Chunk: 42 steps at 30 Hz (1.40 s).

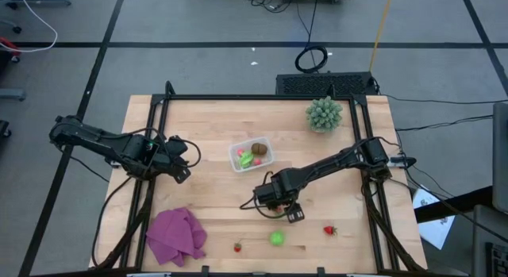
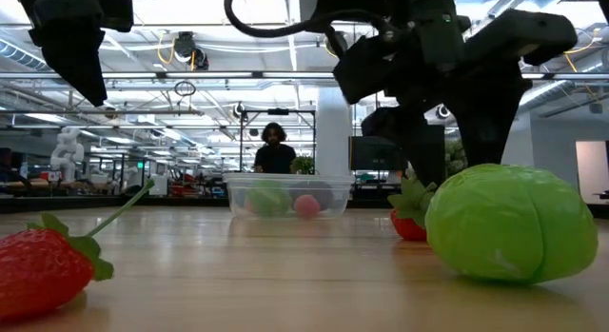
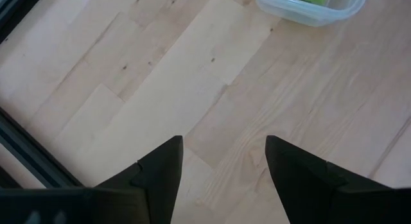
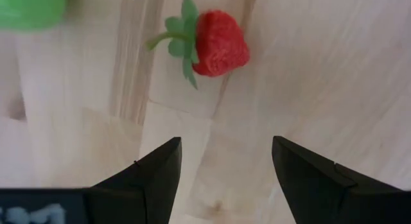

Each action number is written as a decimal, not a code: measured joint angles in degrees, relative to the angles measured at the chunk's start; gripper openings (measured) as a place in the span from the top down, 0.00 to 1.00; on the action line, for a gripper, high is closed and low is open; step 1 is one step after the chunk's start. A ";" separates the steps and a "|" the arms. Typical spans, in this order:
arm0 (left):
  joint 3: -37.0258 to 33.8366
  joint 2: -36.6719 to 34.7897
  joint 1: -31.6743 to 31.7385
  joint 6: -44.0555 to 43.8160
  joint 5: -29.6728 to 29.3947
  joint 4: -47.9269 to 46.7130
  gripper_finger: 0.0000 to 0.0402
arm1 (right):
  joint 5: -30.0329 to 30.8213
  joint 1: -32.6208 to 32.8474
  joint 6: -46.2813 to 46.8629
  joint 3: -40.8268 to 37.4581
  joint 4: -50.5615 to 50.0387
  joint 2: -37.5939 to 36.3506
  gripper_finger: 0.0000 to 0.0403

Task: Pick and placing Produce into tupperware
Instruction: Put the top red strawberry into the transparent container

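Observation:
The clear tupperware (image 1: 252, 155) stands mid-table and holds a brown oval (image 1: 259, 148), a green piece (image 1: 246, 159) and pink bits. On the bare wood near the near edge lie a green piece (image 1: 276, 238), a strawberry (image 1: 329, 229) and a small red piece (image 1: 236, 247). My right gripper (image 1: 294, 215) hovers open above the table between the tupperware and these pieces. In its wrist view the strawberry (image 4: 215, 43) lies ahead of the open fingers (image 4: 225, 144), with the green piece (image 4: 29, 9) off to one side. My left gripper (image 1: 184, 162) waits open to the left of the tupperware (image 3: 311, 6).
A purple cloth (image 1: 176, 236) lies crumpled at the near left. A spiky pale-green plant (image 1: 325, 113) stands at the far right. A black frame (image 1: 238, 97) runs along the table's far and side edges. A person (image 2: 275, 149) stands in the room behind.

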 joint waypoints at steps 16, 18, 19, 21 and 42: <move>0.00 0.00 0.00 0.40 -0.01 0.01 0.43 | 7.58 1.12 -16.59 0.00 7.39 -0.02 0.42; 0.00 0.00 0.00 0.39 0.00 0.02 0.43 | 7.59 1.12 -16.79 0.00 7.92 -0.02 0.42; 0.00 -0.02 0.00 0.39 -0.01 0.02 0.43 | 7.58 1.12 -16.81 0.00 8.08 -0.02 0.42; 0.00 -0.02 0.00 0.22 0.00 0.00 0.43 | 7.57 1.14 -16.83 0.00 8.71 0.02 0.42; 0.00 -0.02 0.02 -0.30 -0.04 0.18 0.43 | 7.25 4.59 -12.17 -0.02 15.31 1.38 0.42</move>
